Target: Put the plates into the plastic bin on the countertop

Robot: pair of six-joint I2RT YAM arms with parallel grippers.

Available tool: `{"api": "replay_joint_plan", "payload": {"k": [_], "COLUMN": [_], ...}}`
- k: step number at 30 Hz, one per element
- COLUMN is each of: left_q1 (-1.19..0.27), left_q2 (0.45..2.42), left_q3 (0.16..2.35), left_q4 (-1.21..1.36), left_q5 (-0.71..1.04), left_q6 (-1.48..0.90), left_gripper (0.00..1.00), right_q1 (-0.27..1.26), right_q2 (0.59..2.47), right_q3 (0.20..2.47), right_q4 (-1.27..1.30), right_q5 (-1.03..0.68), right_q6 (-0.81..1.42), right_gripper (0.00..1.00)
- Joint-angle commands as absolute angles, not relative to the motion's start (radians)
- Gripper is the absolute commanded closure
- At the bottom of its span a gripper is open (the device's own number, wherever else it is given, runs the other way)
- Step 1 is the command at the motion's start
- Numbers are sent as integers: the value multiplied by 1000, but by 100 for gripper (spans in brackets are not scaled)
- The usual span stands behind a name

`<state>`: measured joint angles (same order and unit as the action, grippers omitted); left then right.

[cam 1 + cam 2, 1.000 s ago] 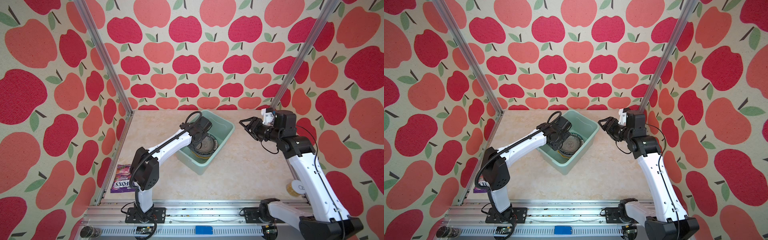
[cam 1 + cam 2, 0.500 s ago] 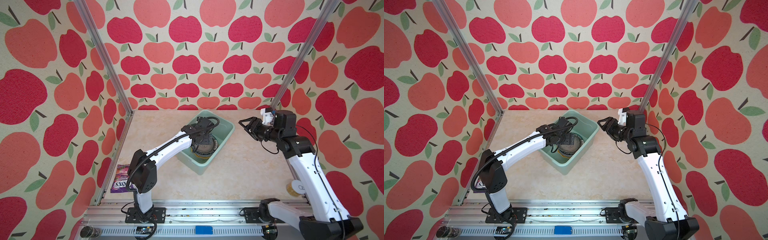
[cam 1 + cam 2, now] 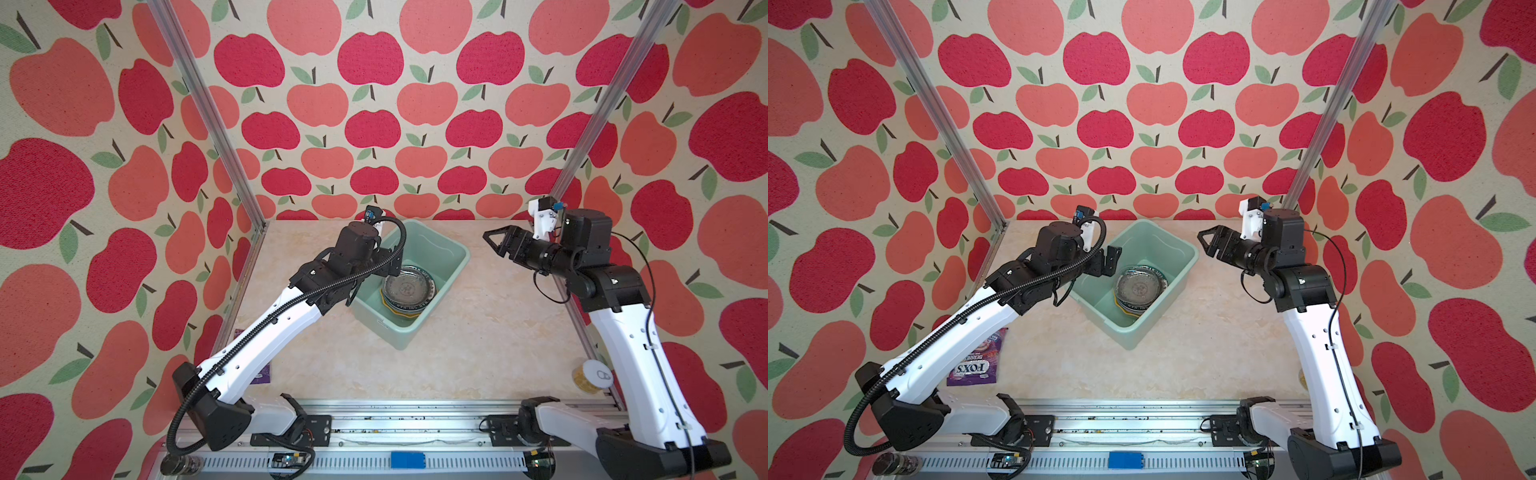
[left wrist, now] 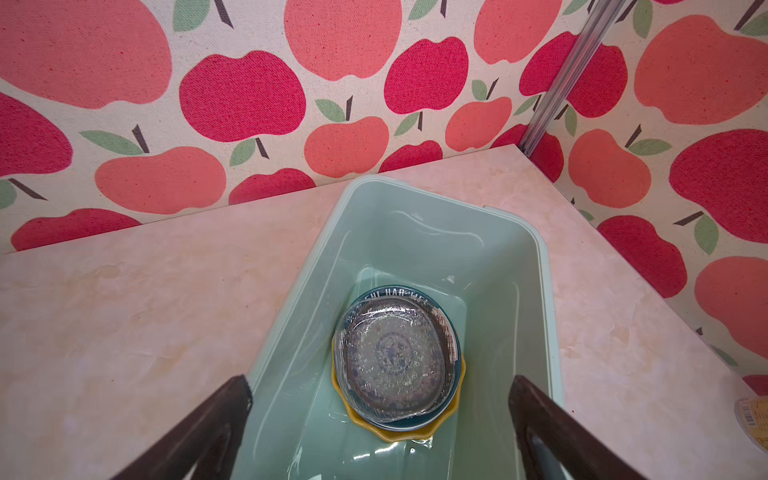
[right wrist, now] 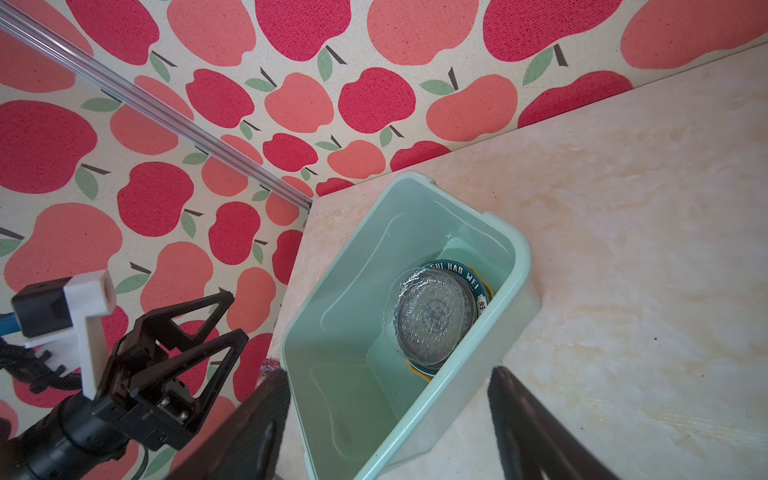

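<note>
Both top views give me the table first: beige marble-look, walled by apple-print panels, with aluminium rails at the back corners. Its front and right stretches are bare, so I have open room there.

The plastic bin, pale mint green with rounded corners and a rolled rim, sits diagonally toward the back, one corner close to the rear wall. The plates lie stacked flat inside it, off-centre, and the bin floor toward the rear wall is bare.

From the left wrist view I read a clear glass plate on top and a dark patterned one showing through it. Below those are a dark lettered rim and, lowest that I can see, the yellow scalloped plate. How many lie between I cannot tell.

The left arm reaches in from the front left. The left jaws hang over the bin's left rim, spread wide, holding nothing. The right arm stands at the right edge. The right jaws hover in the air right of the bin, apart from it, also wide and empty.

A purple candy bag lies at the table's left edge, partly under the left arm. A small white-lidded jar stands by the right rail.
</note>
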<state>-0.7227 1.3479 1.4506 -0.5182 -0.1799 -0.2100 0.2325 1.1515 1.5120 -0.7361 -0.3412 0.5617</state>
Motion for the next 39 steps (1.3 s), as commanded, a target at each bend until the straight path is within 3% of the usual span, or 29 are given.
{"api": "replay_joint_plan", "payload": {"k": [1,5,11,20,24,31,39], "left_q1": [-721,-693,-459,-44,110,178,171], "left_q2": [1341,1243,1026,853,827,891,1114], "left_q3": [1390,1289,1157,929,779,604,457], "left_q4": [-485,-387,-360,-361,-307,-80,314], "left_q5": [-123,-157,-237,-257,-240,-187,-112], "left_q6": [-190,-191,-287,-188,-181,-167,-187], "left_gripper": [1,1,1,1,1,1,1], "right_q1": [224,221,130,27,4,-11,-11], "right_q2": [1130,1057,930,863,834,866,1131], "right_q3": [1526,1479,1336,1051,874,569,368], "right_q4": [-769,-749,-661,-496,-348,1,549], "right_q5": [-320,-187,21,133,104,60,38], "right_q6": [482,341,149,-40,-75,-16,21], "right_gripper": [22,20,11,1,1,1,1]}}
